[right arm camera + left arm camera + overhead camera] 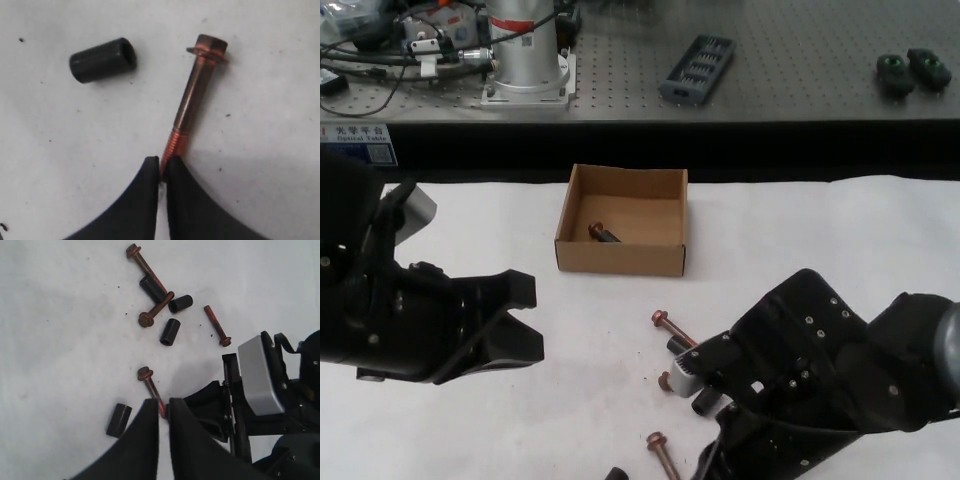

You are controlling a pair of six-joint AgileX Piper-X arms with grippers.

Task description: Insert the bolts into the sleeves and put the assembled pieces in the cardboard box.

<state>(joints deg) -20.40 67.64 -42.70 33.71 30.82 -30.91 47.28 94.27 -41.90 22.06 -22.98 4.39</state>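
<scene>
My right gripper (161, 169) is down low on the counter (60, 150). Its two fingers are almost together and empty, just over the screw end of a bolt (192, 100). The bolt lies flat with its head pointing away from me. It is loose, not held. One black sleeve (102, 60) lies on its side near that bolt, with its open end showing. It looks like the next one to fill.

My left gripper (532, 320) hangs above the counter, well apart from the parts. Its fingers are close together too, and it holds nothing. I guess it is parked there to keep out of the way.

A bit farther out lie three more bolts (217, 326) and three more sleeves (170, 332), in a small bunch with some touching. None of them are joined yet.

Past them sits the cardboard box (620, 262), open at the top. One finished piece (603, 234) lies inside it. So the job has begun, but most of it is left to do.

The counter has a white sheet (880, 260) over it, with a few dark specks. Behind it is a grey metal board (800, 70) full of little holes. On that board are a silver post (525, 50), some cables (370, 55), a black tray (698, 68) and two small dark things (912, 72).
</scene>
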